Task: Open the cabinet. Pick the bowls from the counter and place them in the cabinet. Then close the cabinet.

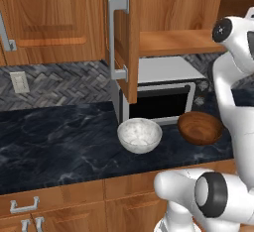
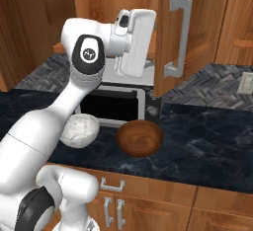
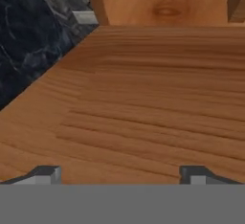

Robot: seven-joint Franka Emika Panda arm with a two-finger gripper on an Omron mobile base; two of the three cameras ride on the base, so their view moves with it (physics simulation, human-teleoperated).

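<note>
The cabinet stands open, its door (image 1: 126,37) swung out towards me and its wooden shelf (image 1: 173,41) bare. My gripper (image 3: 119,175) is open in front of the inner face of the open door, with nothing between its fingertips. Both bowls rest on the black counter (image 1: 59,137) in front of the toaster oven. The whitish-grey speckled bowl (image 1: 139,134) (image 2: 79,130) is on the left and the dark wood bowl (image 1: 200,127) (image 2: 140,137) on the right. They sit close together without touching.
A silver toaster oven (image 1: 163,92) (image 2: 118,106) stands under the open cabinet, behind the bowls. The open door (image 2: 173,27) with its bar handle juts out over the counter. A wall outlet (image 1: 20,82) is on the backsplash. Drawers (image 1: 24,206) sit below the counter.
</note>
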